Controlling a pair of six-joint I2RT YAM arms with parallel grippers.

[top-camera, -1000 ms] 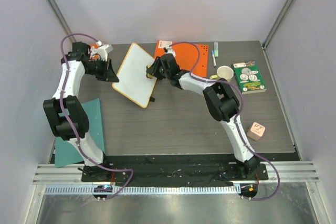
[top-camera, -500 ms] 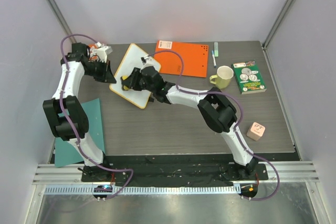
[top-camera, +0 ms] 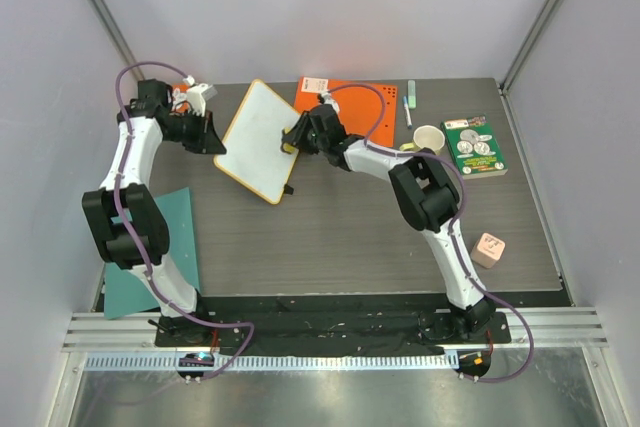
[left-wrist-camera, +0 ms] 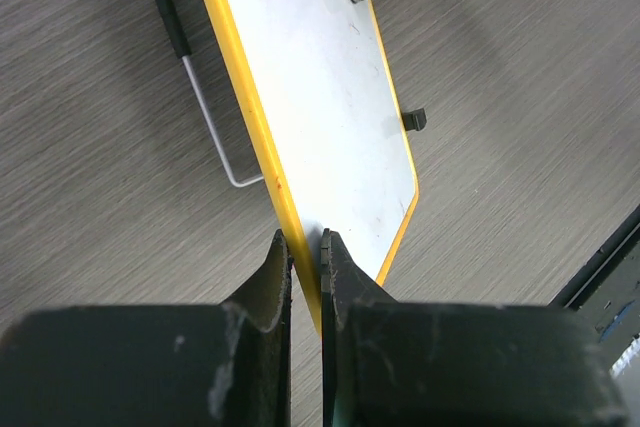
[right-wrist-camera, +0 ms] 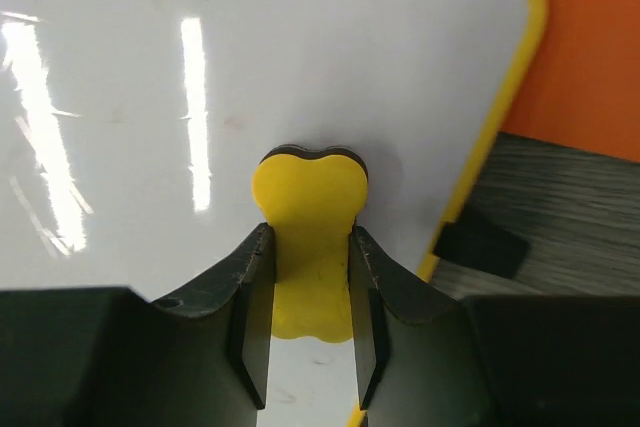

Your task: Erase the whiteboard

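Grey wood-grain table (top-camera: 350,237) fills the bay between pale walls. The whiteboard (top-camera: 255,142) sits at its far left part, turned on a slant, just beside an orange sheet (top-camera: 365,112). The left claw (left-wrist-camera: 306,239) is pressed together on the board's yellow rim at its near-left edge. The right claw (right-wrist-camera: 308,237) pinches a yellow eraser (right-wrist-camera: 308,182) by its narrow waist and holds it against the white face near the far-right corner. The likeliest trouble is the board swinging or slipping, since the left claw has only a thin bite on the rim and a hard sideways rub could pull it loose. The eraser is also close to the edge, so a stroke toward the orange sheet could run it off the board, and it might twist in such a narrow hold. From above, the layout is plain, with a mug (top-camera: 430,139) and a green book (top-camera: 475,145) well apart on the right, but the claws' grips show only small there. The left wrist view alone shows a wire stand (left-wrist-camera: 215,137) under the board; the black clip (left-wrist-camera: 414,119) on its edge shows in other views too. The board is tilted up, not lying flat. The right wrist view alone shows glare streaks and faint smudges, with no clear writing.
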